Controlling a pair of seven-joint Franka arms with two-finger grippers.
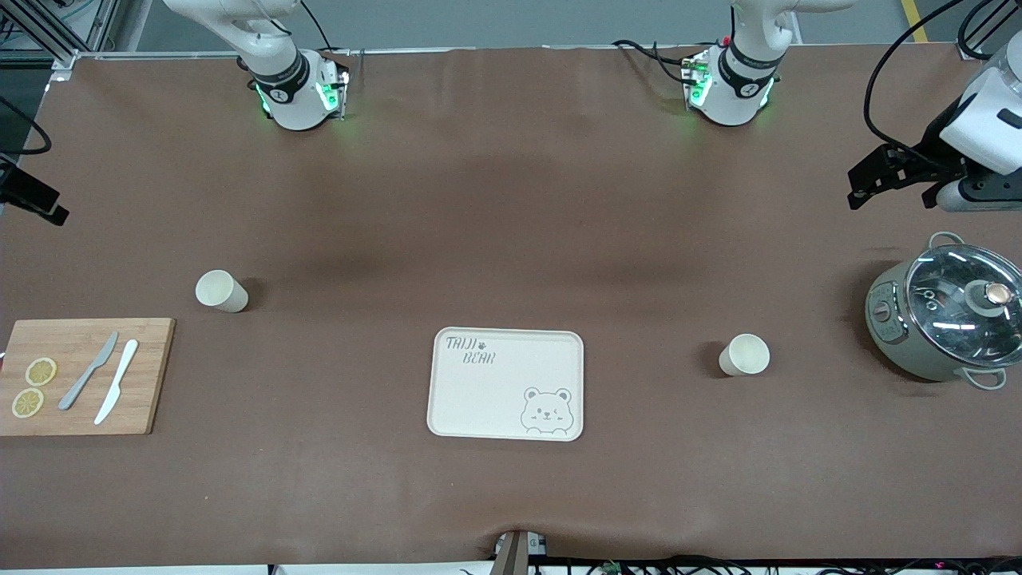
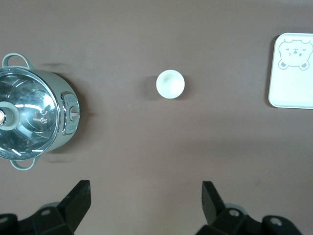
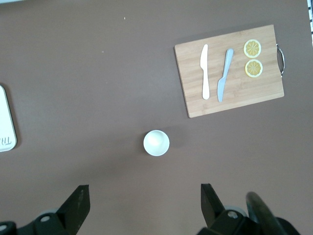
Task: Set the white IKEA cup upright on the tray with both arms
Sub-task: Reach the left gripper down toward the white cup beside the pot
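Note:
The cream bear tray [image 1: 507,383] lies bare at the table's middle, toward the front camera. It also shows in the left wrist view [image 2: 293,73] and as a sliver in the right wrist view [image 3: 5,117]. One white cup [image 1: 744,354] stands upright beside the tray toward the left arm's end [image 2: 170,83]. A second white cup [image 1: 221,291] stands upright toward the right arm's end [image 3: 156,143]. My left gripper [image 1: 890,192] [image 2: 145,188] hangs open and empty, high up, apart from the first cup. My right gripper [image 3: 144,188] hangs open and empty, high up, apart from the second cup.
A grey-green pot with a glass lid [image 1: 946,311] [image 2: 34,117] stands at the left arm's end. A wooden cutting board [image 1: 84,375] [image 3: 230,71] with two knives and two lemon slices lies at the right arm's end.

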